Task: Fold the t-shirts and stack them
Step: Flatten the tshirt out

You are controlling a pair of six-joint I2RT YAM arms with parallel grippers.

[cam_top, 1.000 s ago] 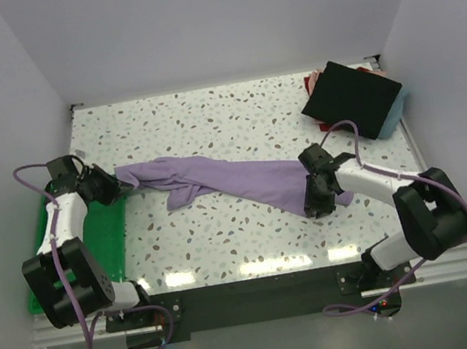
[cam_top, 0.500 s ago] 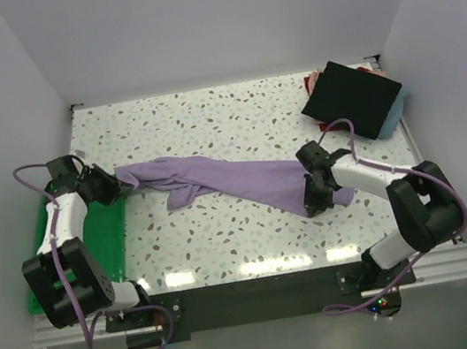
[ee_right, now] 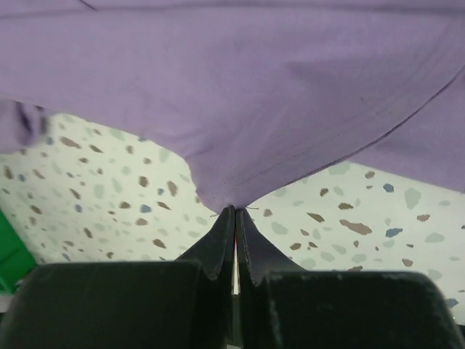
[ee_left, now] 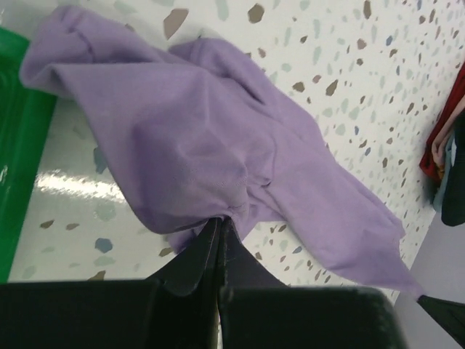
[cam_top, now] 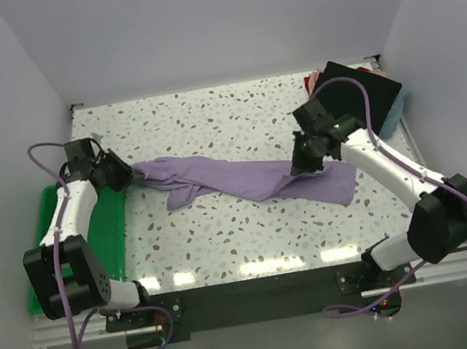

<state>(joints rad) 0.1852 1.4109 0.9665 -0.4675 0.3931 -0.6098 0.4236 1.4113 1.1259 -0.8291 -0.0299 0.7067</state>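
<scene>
The lavender-purple t-shirt is stretched across the middle of the table between my two grippers. My left gripper is shut on its left end beside the green tray; in the left wrist view the cloth bunches at my closed gripper. My right gripper is shut on the shirt's right part and holds it lifted off the table; the cloth hangs from the pinched gripper. A stack of folded t-shirts sits at the back right, black on top, with red/pink and light blue edges showing.
A green plastic tray lies along the left edge of the speckled table. White walls close in the back and both sides. The folded stack also shows at the right edge of the left wrist view.
My right gripper closed on the shirt's right part and lifted it up and toward the back. My left arm shifted slightly back and right, still holding the left end.
</scene>
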